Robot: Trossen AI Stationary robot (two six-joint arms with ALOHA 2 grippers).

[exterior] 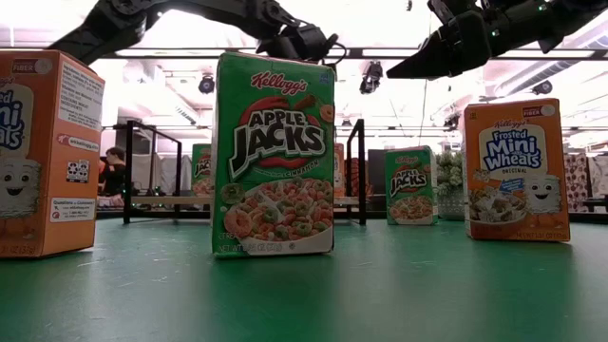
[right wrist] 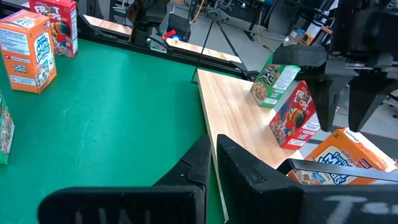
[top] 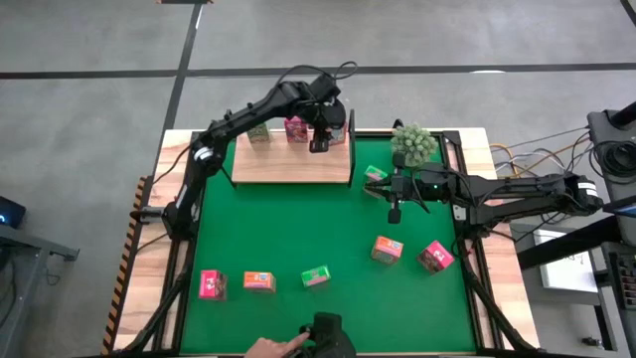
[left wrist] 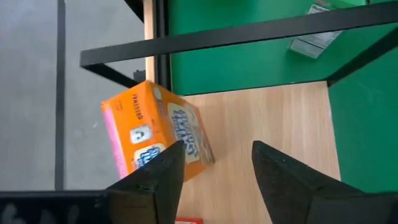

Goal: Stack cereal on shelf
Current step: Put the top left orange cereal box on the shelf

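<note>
The light wooden shelf (top: 288,161) stands at the mat's far side. On it stand a green box (top: 258,132), a pink-red box (top: 296,129) and an orange box (top: 339,130). My left gripper (top: 320,139) hovers open above the shelf. In its wrist view the orange box (left wrist: 155,127) stands on the board just beside one finger (left wrist: 158,180), and the gap between the fingers is empty. My right gripper (top: 383,189) is shut above the mat right of the shelf, next to a green box (top: 376,175).
More cereal boxes stand on the green mat: orange (top: 388,249), pink-red (top: 435,257), green (top: 315,276), orange (top: 259,282) and pink-red (top: 212,284). A small bushy plant (top: 415,144) sits at the far right. A person's hand (top: 273,346) reaches in at the near edge.
</note>
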